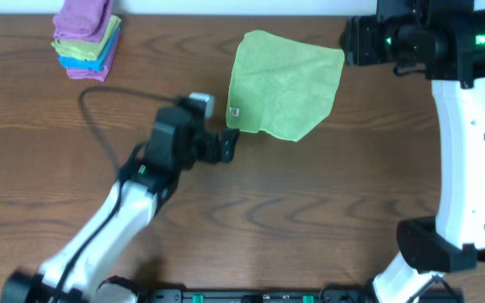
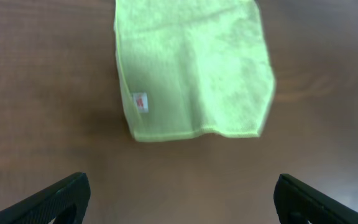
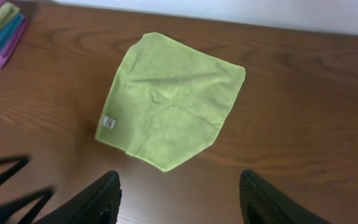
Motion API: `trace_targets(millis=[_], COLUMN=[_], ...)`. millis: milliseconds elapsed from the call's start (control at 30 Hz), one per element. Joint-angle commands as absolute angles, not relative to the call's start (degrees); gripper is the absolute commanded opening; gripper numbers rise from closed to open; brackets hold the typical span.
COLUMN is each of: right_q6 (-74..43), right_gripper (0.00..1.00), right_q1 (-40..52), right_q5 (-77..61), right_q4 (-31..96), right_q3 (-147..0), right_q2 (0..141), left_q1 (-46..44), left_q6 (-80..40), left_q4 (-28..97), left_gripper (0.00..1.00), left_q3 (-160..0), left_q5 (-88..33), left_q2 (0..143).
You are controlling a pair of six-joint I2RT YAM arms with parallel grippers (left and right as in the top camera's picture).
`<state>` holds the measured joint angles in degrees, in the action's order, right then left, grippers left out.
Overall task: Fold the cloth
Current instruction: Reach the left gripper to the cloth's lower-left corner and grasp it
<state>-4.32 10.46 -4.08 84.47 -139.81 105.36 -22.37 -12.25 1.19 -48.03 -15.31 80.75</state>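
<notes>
Overhead view shows the cloth flat on the surface, left gripper spread just beside its white tag, right gripper only part open and high up past the far right corner, so only the left should pinch a near corner low.

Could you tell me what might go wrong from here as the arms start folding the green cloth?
1. The cloth lies flat on the table, so the open left gripper, just short of the corner by the tag, may push and bunch the edge rather than pinch it.
2. The part-open right gripper sits clear of the cloth; lifting one corner alone could skew the fold.
</notes>
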Motion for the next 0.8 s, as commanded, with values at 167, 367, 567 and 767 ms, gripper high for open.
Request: trace_targets(millis=[167,367,567,767], right_q6=[-3.75,-3.73,-3.73,-3.75], right_gripper=[0.64,0.64,0.64,0.64], right_q1=[10.02,10.02,9.74,9.67], right_q5=[-2.35,-1.48,-1.45,-1.28], right_q4=[85.78,86.13,85.73,84.82], right_q3=[-139.83,-139.83,-139.83,-139.81], right_q2=[99.94,100.01,100.07,100.07], left_q1=[-22.59,-22.57,-23.49,-24.84], left_q6=[-8.34,-8.36,-10.20,-10.72], left_q4=[9.28,3.14,0.95,-5.56], left_gripper=[0.95,0.95,0.06,0.06], left_q3=[-69.19,-69.58,-69.58,-69.58], left_q5=[-20.16,-29.61,-26.04,-21.80], left_q2=[100.03,100.77,103.72,111.13])
